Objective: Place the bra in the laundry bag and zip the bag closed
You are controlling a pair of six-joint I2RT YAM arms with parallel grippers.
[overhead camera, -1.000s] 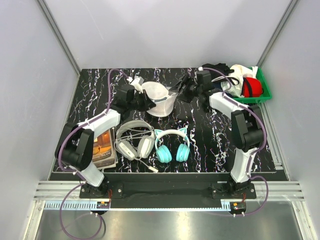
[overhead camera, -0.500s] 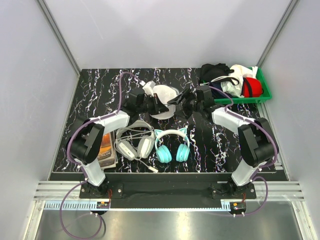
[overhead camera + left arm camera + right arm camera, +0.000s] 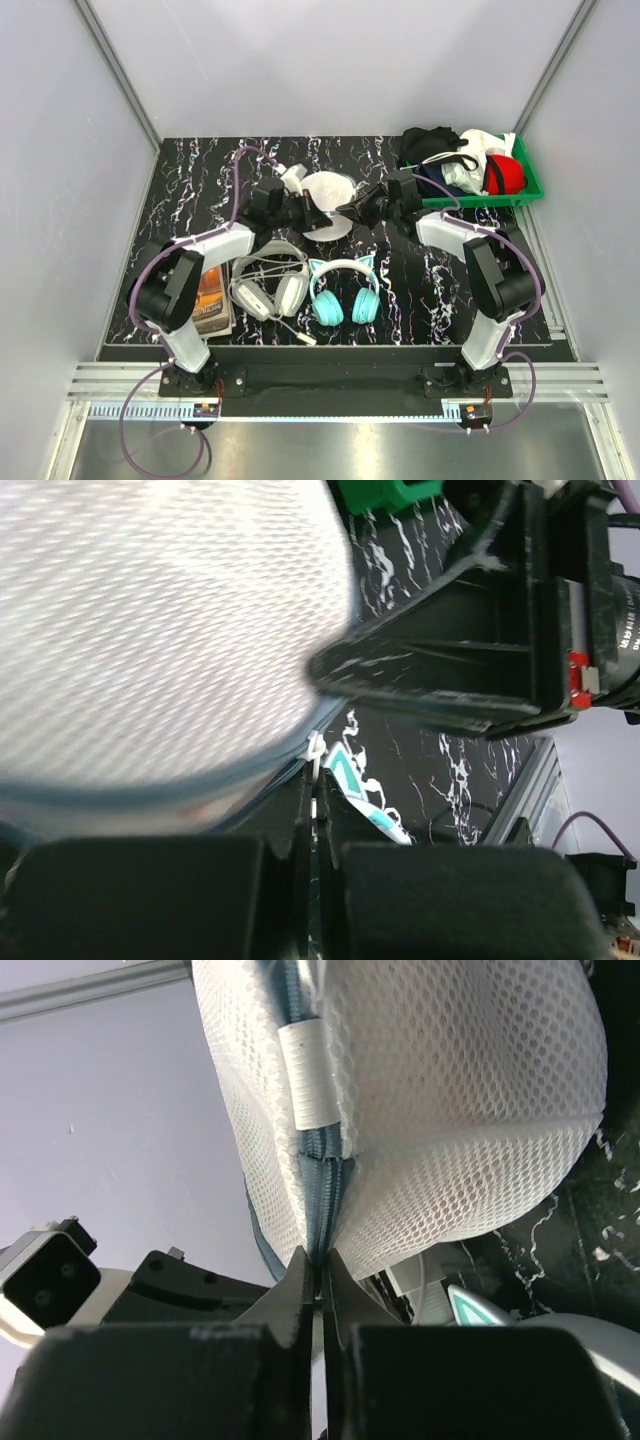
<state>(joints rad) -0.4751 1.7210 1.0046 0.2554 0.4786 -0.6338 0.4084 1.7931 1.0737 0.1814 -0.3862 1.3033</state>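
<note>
The laundry bag (image 3: 330, 193) is a white mesh pouch held up off the black table between my two grippers at the back centre. My left gripper (image 3: 306, 207) is at its left rim; in the left wrist view the left gripper (image 3: 318, 780) is shut on a thin white tab of the blue zipper, with the mesh (image 3: 150, 630) just above. My right gripper (image 3: 349, 208) is at the right rim; in the right wrist view the right gripper (image 3: 322, 1272) is shut on the blue zipper seam of the bag (image 3: 450, 1110). The bra is hidden.
White-grey headphones (image 3: 270, 285) and teal cat-ear headphones (image 3: 345, 290) lie in front of the bag. A book (image 3: 208, 295) sits at the left, under the left arm. A green bin (image 3: 527, 187) at the back right holds black, white and red garments.
My right gripper has shut on the bag's zipper seam. The bag, an open bowl a second ago, now looks flatter and narrower between the grippers. The left grip is unchanged.
</note>
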